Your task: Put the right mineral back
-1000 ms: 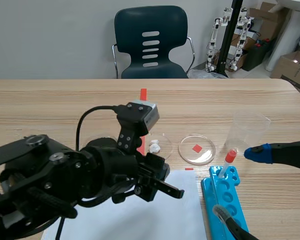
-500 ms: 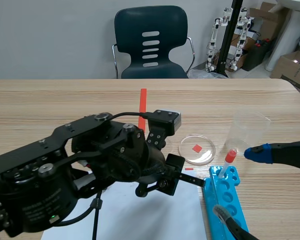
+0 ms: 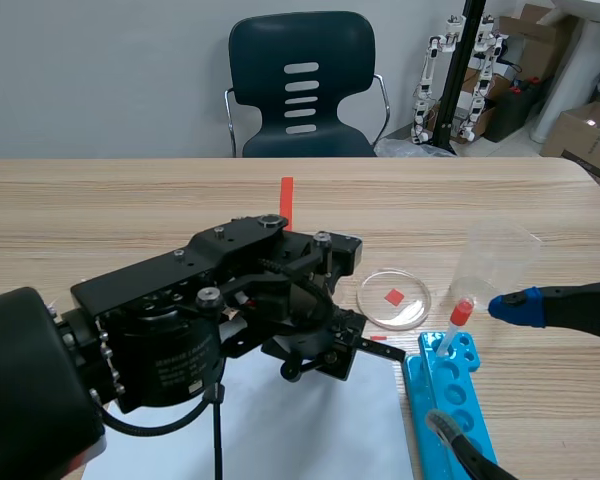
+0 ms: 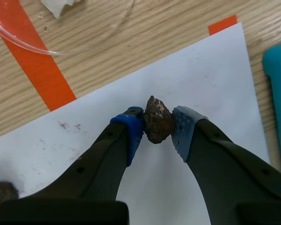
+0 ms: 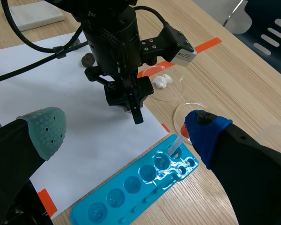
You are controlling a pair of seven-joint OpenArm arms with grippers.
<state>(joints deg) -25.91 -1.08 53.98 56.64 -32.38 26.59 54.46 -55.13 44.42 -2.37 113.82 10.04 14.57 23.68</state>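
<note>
A: Task thing?
B: Brown rock, lumpy. Long axis ran 12 to 6, taking 12 as straight ahead of the left claw. It sat right at the claw's tips, pinched across its short sides by the two blue pads, with its far end poking out past them.
A: Claw state?
B: The left claw was clamped on the rock, with a narrow gap no wider than the rock. It was over the white paper. Couldn't tell whether the rock touched the sheet or hung clear.
A: Where does it go?
B: The white paper under the claw, I'd guess. The dish with white crumbs lay near at 11, ahead of the claw and off the paper. In the scene view the empty dish sat near at 1 from the claw, 12 being away from the robot. The frames didn't settle which one counts as "back", but the paper under the rock looked likelier than either dish.
A: Other arm?
B: The right claw was spread wide, holding nothing, with the blue tray under it. It was at 3 from the rock, well apart. The left arm was nearer, obviously.
A: Anything else?
B: A second dark rock lay on the paper at 8, back beside the left claw.
</note>
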